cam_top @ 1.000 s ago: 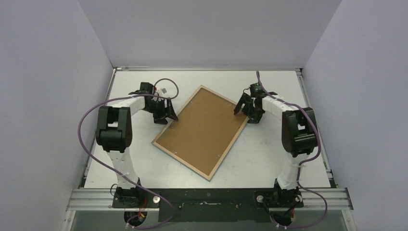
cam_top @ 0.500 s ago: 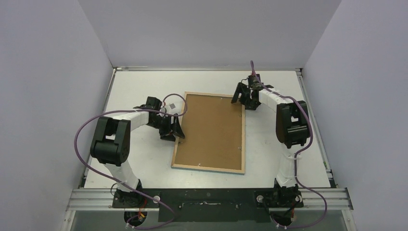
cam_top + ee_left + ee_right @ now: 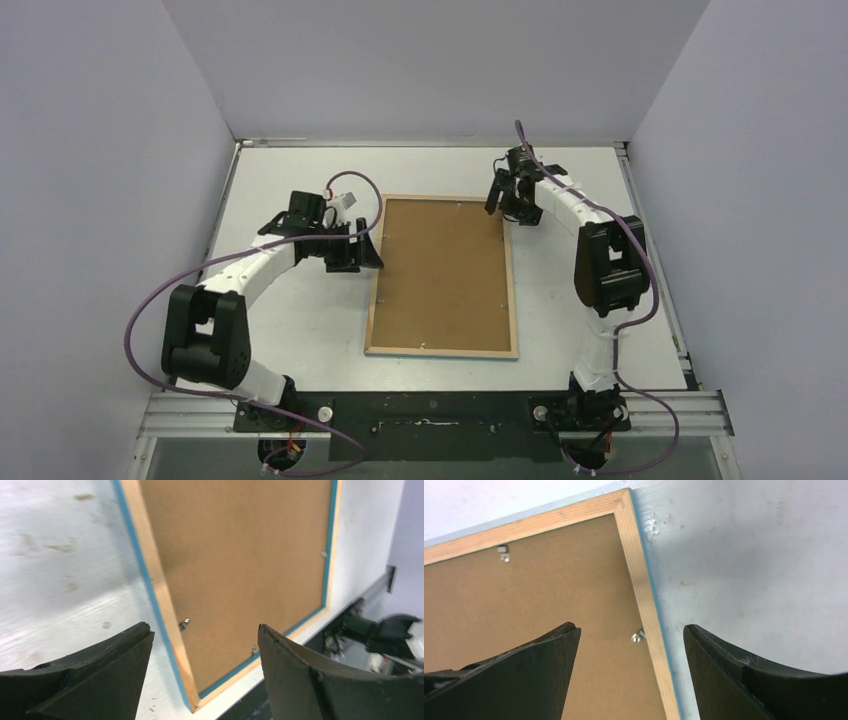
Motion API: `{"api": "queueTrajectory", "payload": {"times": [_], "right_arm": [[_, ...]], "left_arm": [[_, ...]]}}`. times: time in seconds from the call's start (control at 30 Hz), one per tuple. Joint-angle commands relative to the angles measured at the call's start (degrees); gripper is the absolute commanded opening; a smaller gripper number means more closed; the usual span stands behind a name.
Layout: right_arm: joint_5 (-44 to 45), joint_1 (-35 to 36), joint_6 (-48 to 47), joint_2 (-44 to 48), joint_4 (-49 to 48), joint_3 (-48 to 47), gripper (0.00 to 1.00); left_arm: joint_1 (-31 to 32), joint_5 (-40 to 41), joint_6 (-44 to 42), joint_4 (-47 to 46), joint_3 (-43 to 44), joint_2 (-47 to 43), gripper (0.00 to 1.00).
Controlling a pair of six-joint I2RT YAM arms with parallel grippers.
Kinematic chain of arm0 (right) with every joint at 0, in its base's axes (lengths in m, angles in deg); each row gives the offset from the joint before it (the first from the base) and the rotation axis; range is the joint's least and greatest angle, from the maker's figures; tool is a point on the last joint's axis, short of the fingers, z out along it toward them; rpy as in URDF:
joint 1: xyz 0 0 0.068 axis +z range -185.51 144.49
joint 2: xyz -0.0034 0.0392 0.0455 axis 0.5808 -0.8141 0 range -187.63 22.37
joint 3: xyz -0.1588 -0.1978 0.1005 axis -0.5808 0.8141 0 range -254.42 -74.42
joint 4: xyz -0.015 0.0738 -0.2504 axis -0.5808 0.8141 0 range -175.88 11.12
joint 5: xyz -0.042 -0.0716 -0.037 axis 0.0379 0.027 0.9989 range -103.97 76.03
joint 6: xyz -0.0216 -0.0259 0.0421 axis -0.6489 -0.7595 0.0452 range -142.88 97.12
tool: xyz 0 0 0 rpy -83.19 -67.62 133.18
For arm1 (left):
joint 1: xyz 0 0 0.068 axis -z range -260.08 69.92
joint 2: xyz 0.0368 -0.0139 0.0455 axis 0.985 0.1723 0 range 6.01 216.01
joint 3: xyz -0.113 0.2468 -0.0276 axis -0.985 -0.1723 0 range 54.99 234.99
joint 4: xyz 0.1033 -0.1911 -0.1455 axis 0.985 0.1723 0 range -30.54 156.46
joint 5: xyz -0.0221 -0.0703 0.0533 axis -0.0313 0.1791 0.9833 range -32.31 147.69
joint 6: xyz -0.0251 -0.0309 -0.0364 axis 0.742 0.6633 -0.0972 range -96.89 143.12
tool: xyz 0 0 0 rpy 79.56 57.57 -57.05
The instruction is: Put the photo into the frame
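Observation:
The frame [image 3: 511,280] lies face down on the white table, long sides running near to far. Its light wood back edge [image 3: 150,565] with a turquoise rim shows, and the brown backing board [image 3: 440,270] fills it. The photo is hidden or out of view. My left gripper [image 3: 365,250] hangs open over the frame's left edge, its fingers either side of that edge in the left wrist view [image 3: 203,626]. My right gripper [image 3: 497,195] is open over the far right corner [image 3: 629,626], holding nothing.
Small metal tabs [image 3: 184,624] [image 3: 638,636] sit along the inside of the frame's back, over the board. Purple cables loop from both arms. The black base rail [image 3: 430,420] runs along the near edge, and grey walls close in three sides.
The frame has turned from a diagonal lie to square with the table. The left arm has lifted its gripper higher above the table; the right gripper has risen too.

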Motion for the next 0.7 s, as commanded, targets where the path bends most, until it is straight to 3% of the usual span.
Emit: {"api": "queueTrajectory", "payload": {"times": [0.0, 0.23, 0.4, 0.43, 0.53, 0.67], "right_arm": [[13.8, 6.1, 0.7, 10.2, 7.9, -4.5, 0.77], [19.4, 18.6, 6.5, 14.1, 8.9, -4.9, 0.75], [19.5, 27.3, 11.7, 11.8, 6.2, -6.1, 0.72], [20.0, 31.2, 13.8, 9.4, 5.9, -8.5, 0.65], [21.7, 35.0, 17.1, 2.3, 11.9, -16.3, 0.56], [21.3, 39.5, 19.8, -5.8, 18.1, -25.4, 0.54]], "left_arm": [[-1.6, 11.3, -0.6, -0.3, 3.1, -7.4, 0.77], [-2.8, 30.5, -2.0, 8.6, 6.5, -10.8, 0.97], [-4.1, 44.9, 2.0, 13.8, 7.8, -11.4, 0.97], [-5.1, 48.0, 5.0, 15.4, 7.8, -11.2, 0.97], [-6.3, 48.5, 8.8, 15.7, 6.1, -11.1, 0.96], [-6.7, 46.9, 13.4, 15.3, 2.6, -11.4, 0.93]]}}
